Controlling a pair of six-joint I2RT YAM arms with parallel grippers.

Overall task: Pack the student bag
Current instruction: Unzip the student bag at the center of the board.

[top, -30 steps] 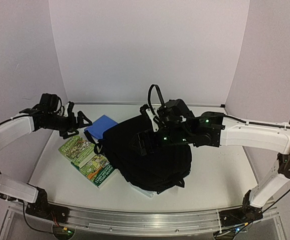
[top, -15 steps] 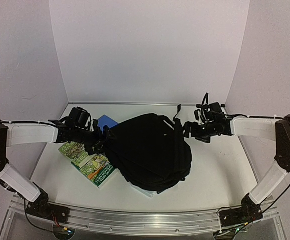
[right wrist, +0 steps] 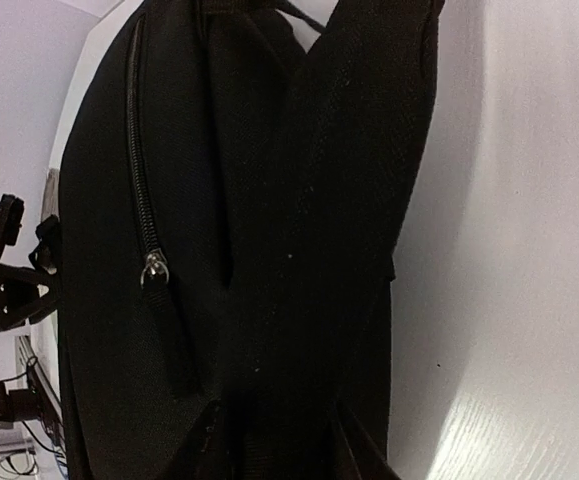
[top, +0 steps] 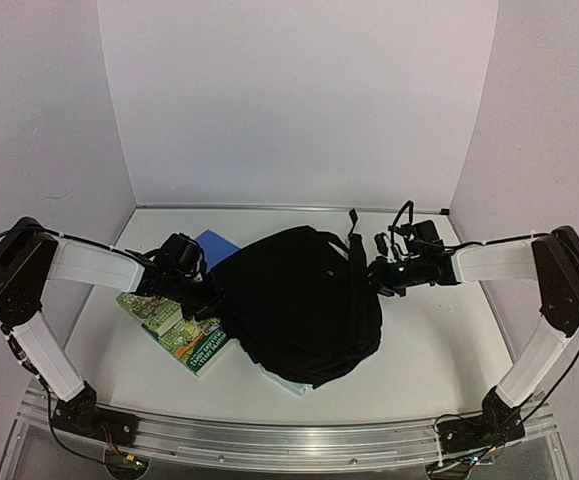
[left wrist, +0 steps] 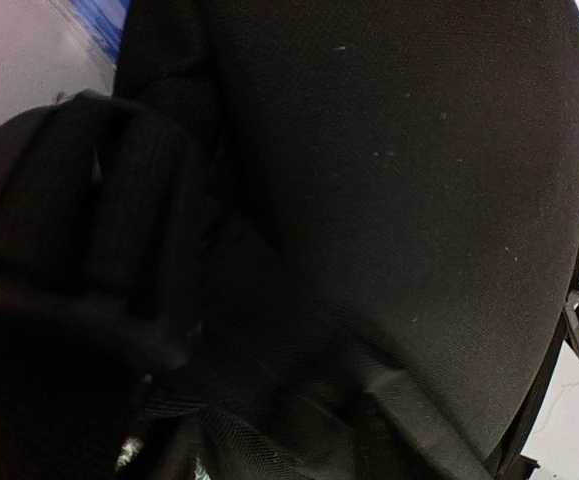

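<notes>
**Two arms flank the student bag (top: 304,300), zipper (right wrist: 154,265) closed.**
Books (top: 174,325) wait on the left of the surface (top: 439,340). Mid-surface, the left gripper (top: 201,290) and right gripper (top: 374,272) meet the bag's opposite sides, probably to open it. I cannot tell whether either is pinching fabric.

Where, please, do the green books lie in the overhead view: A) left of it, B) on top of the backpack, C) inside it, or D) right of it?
A: the green books lie on the table just left of the backpack.
</notes>
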